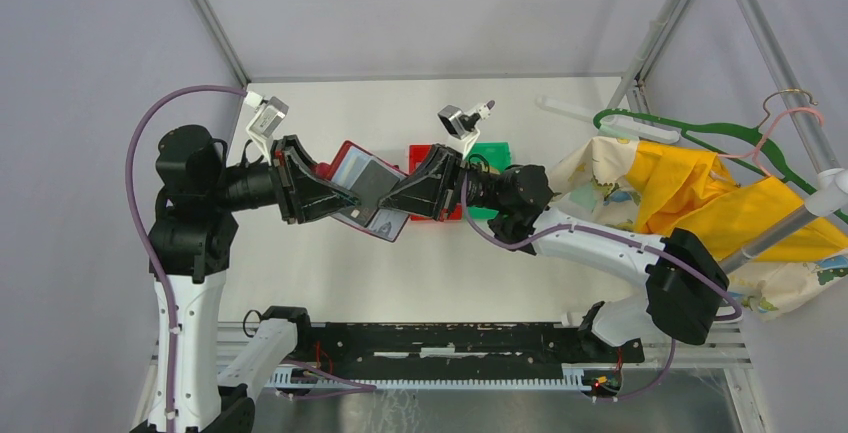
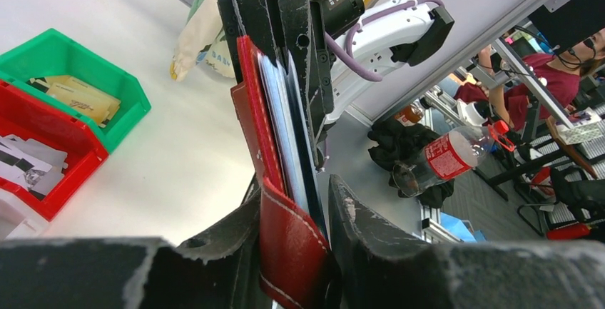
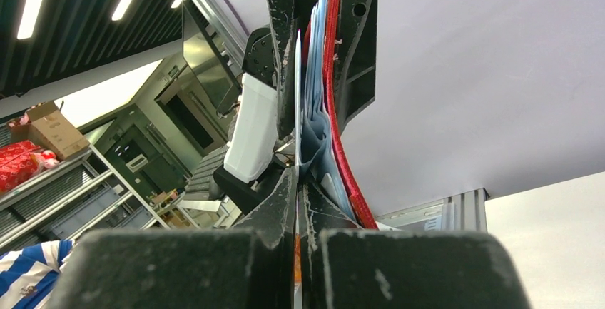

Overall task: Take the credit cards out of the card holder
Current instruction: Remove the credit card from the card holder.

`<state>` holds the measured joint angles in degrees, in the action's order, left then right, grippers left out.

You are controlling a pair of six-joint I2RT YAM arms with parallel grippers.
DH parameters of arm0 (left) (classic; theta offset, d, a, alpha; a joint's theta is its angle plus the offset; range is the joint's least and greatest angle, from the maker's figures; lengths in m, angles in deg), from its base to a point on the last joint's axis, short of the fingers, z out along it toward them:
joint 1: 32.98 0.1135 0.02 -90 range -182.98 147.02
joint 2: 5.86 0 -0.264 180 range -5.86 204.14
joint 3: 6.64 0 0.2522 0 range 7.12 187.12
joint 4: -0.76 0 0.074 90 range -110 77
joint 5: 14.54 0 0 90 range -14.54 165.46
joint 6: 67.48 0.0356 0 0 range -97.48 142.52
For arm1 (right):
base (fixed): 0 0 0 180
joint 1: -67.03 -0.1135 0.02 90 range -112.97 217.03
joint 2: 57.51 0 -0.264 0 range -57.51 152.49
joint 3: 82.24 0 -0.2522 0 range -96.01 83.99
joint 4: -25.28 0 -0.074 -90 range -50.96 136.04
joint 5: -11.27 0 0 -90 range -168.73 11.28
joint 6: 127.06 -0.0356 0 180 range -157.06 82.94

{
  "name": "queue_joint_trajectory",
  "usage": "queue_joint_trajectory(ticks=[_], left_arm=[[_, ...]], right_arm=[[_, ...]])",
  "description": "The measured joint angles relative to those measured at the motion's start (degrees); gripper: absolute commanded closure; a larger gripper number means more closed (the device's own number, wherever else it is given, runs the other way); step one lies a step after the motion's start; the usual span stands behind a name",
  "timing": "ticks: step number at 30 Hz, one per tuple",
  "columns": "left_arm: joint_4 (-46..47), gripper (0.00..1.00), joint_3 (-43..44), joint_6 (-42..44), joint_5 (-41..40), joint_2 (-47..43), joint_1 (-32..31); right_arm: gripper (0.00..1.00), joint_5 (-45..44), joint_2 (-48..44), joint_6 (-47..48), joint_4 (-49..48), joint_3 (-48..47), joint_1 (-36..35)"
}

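Gaping red card holder [image 2: 260, 138], pale blue-grey leaves [image 3: 315, 95]

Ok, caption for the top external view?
Left gripper holds the open red card holder; right gripper pinched shut inside it.

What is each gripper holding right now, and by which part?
Left gripper clamps the red card holder across one end. Right gripper is shut on what looks like a credit card, pinching its edge at the other end.

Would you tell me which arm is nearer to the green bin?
Right. In the top view the right arm passes beside the green bin; the left arm is well to its left, beyond the card holder and red bin.
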<state>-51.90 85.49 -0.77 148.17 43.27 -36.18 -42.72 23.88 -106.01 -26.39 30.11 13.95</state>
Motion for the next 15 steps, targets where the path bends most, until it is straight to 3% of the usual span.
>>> queue_joint_trajectory(ticks=[15], left_arm=[[0.0, 0.77, 0.0, -1.0, 0.9, -0.1, 0.0]], right_arm=[[1.00, 0.6, 1.4, 3.4, 4.9, -3.7, -2.0]])
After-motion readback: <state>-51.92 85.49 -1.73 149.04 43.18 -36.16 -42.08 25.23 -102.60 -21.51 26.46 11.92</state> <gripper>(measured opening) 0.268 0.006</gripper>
